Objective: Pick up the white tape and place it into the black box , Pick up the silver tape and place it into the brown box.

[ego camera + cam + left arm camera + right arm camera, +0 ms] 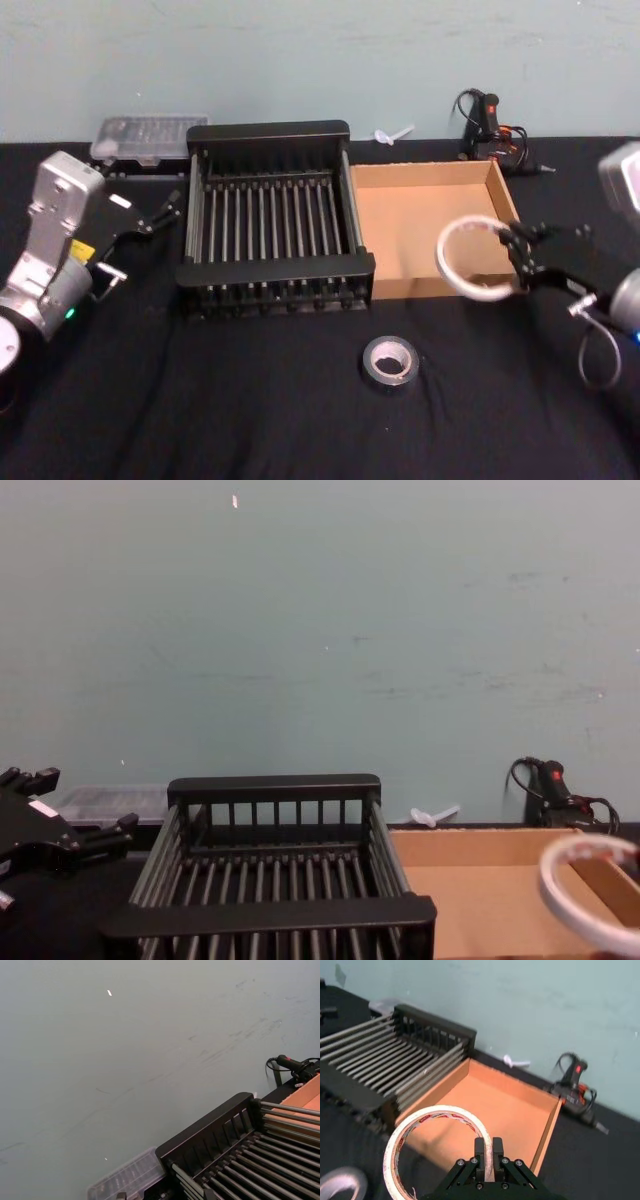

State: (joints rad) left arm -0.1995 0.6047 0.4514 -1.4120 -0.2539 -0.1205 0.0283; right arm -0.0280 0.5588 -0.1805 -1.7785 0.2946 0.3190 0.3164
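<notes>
The right pincer is clamped on the white tape, its black fingers pinching the roll's wall from inside and outside. The roll is held on edge, lifted off the table, over the near right corner of the brown box. From the right wrist view the red print marks on the roll's inner face show, and the cardboard floor of the box lies beyond it. In the chest view the roll hangs at the lower right, in front of the box's far wall.

The brown box sits touching the right side of the black box, both on the black-covered table. The black box's barred floor holds nothing.

The silver tape lies flat on the table in front of the two boxes, near the seam between them, well apart from the right pincer.

The left pincer hovers to the left of the black box, close to its left wall, its fingers spread and holding nothing.

Behind the black box, at the far left, lies a clear plastic case. Behind the brown box there is a small white plastic piece, and to its right a black tool with a red button and wires by the wall.
</notes>
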